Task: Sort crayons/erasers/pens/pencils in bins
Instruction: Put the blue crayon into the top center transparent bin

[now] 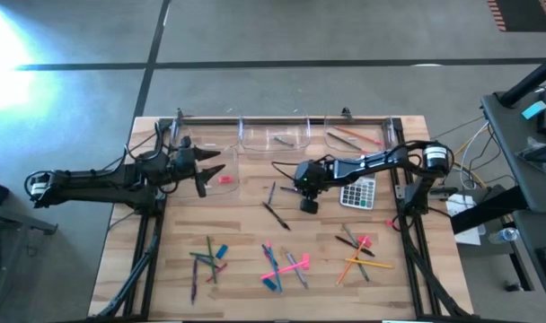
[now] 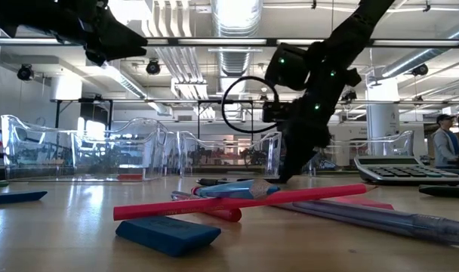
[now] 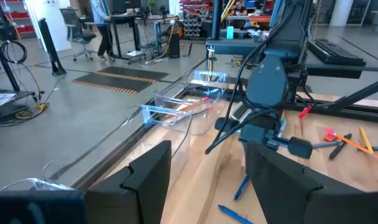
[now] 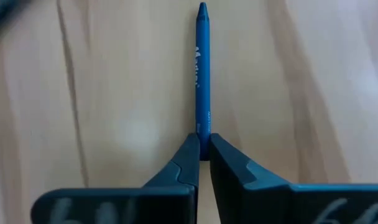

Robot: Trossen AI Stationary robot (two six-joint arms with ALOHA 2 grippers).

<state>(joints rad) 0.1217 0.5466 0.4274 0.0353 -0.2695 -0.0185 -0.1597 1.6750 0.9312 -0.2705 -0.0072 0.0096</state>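
No legible text in any view.

Blue crayon (image 4: pixel 203 68), centre of the right wrist view: whitish print runs lengthwise on its wrapper, with a larger word toward the tip and a finer line toward the lower end. Neither can be read.

Calculator (image 1: pixel 357 192), right of centre in the high view; also at right in the low view (image 2: pixel 411 171): key rows visible, key markings too small to make out.

Orange-and-black hatched floor marking (image 3: pixel 124 79), upper left of the left wrist view: a stripe pattern only, no lettering.
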